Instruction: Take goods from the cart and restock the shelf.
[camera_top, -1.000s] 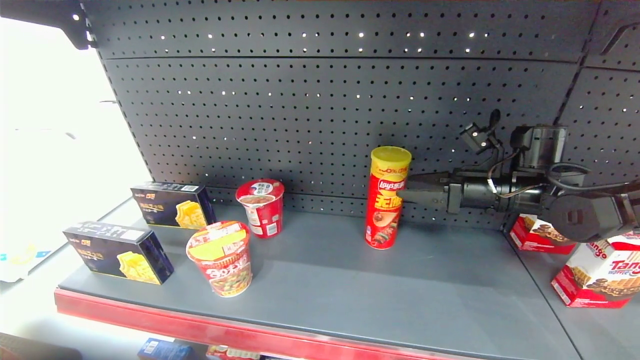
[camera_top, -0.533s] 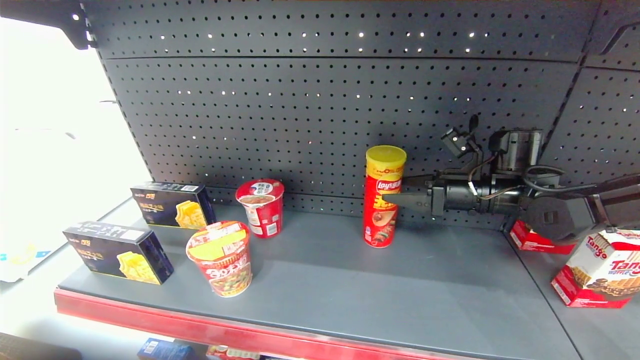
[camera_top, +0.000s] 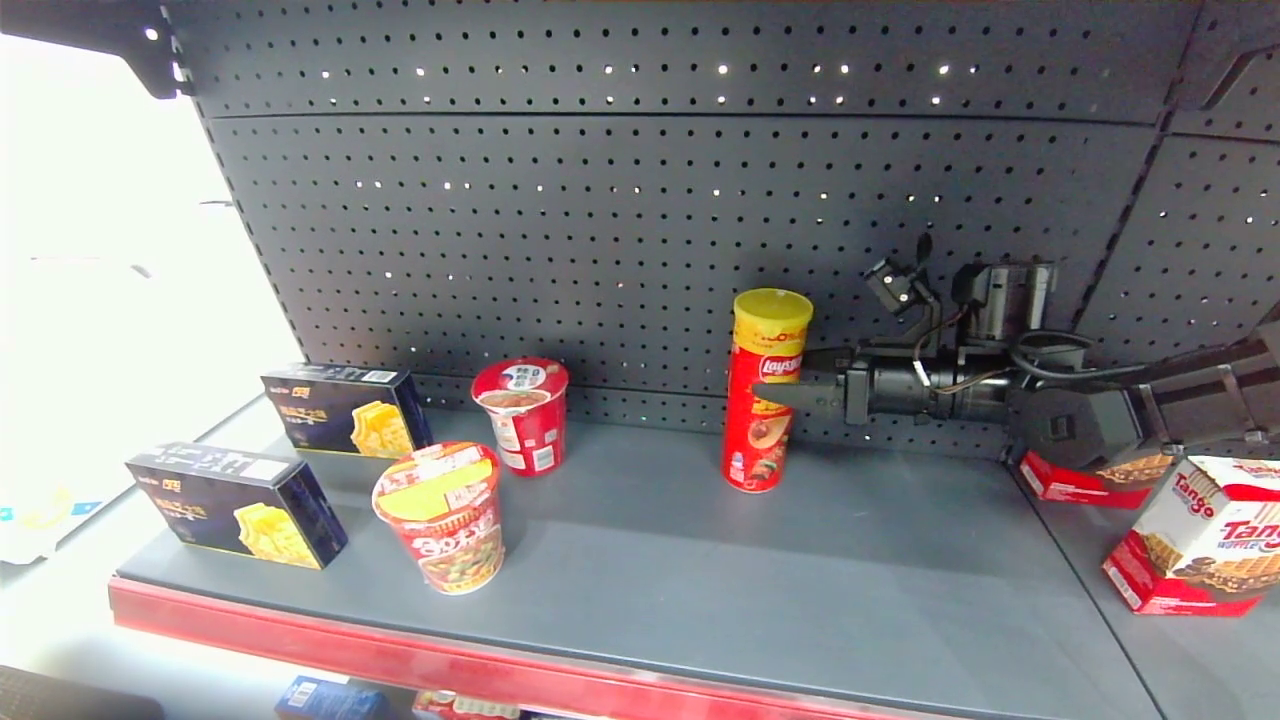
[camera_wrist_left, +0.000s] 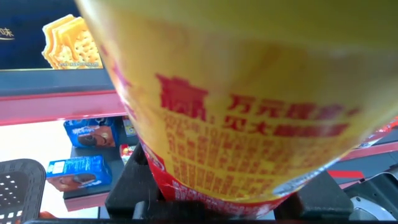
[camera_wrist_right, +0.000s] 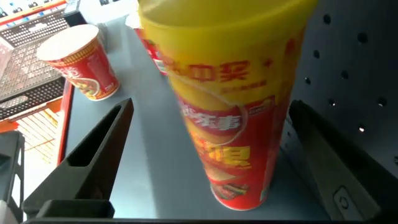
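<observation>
Standing upright near the back edge of the shelf (camera_top: 700, 590), right of centre, against the pegboard (camera_top: 600, 250): red chip can (camera_top: 762, 395) with yellow lid and yellow lettering, between the spread jaws of the right claw (camera_wrist_right: 211, 106), ungripped; clamped in the left claw (camera_wrist_left: 224, 199), second can (camera_wrist_left: 249, 93), yellow band, red print.

Between the fingers of the black claw (camera_top: 788, 390) stands a tall red cardboard chip can (camera_top: 760, 420) with a yellow lid and a yellow upper band printed in red. Beyond it from the claw are 2 red paper noodle cups (camera_top: 520, 415), one with a yellow-and-red lid (camera_top: 442, 520), and 2 dark blue boxes (camera_top: 345, 408) picturing yellow biscuits. The grey metal shelf (camera_top: 800, 590) has a red front edge. Behind the claw sits a red-and-white wafer box (camera_top: 1210, 545).
</observation>
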